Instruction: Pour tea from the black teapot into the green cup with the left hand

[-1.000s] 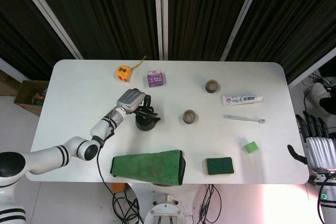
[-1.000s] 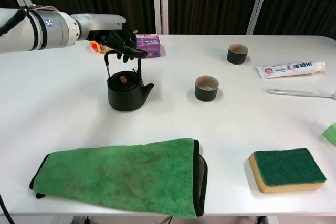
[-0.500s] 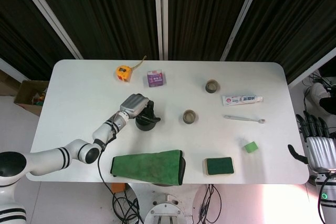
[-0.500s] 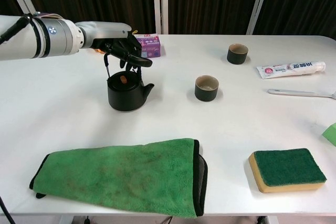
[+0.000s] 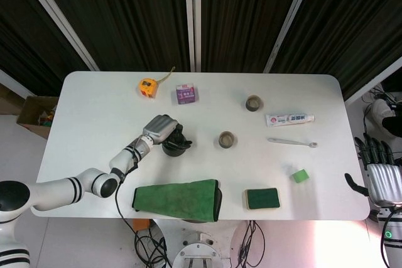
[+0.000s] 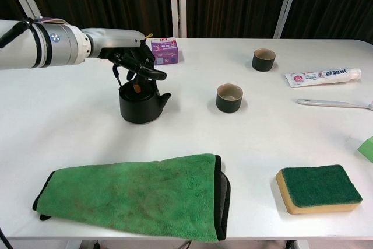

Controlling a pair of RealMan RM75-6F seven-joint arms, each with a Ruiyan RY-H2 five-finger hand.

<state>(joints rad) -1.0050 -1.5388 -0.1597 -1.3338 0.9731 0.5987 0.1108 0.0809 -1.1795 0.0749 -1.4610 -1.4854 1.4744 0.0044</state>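
The left hand (image 6: 135,62) has moved mostly level over the last second and now sits low over the black teapot (image 6: 140,103), its dark fingers (image 6: 152,74) curling around the top of the wire handle. The handle seems tipped back under the hand, and the fingers look to be closing on it, as far as the chest view shows, though the palm hides the exact contact. The teapot has not left the table (image 6: 262,132); it stands in the same spot, spout towards the green cup (image 6: 229,98), which waits near it on the right with a gap between them. So the grasp is still being made and the lift is still to do — pouring has not begun. The right hand (image 5: 383,177) hangs off the right table edge, fingers straight and apart, holding nothing.
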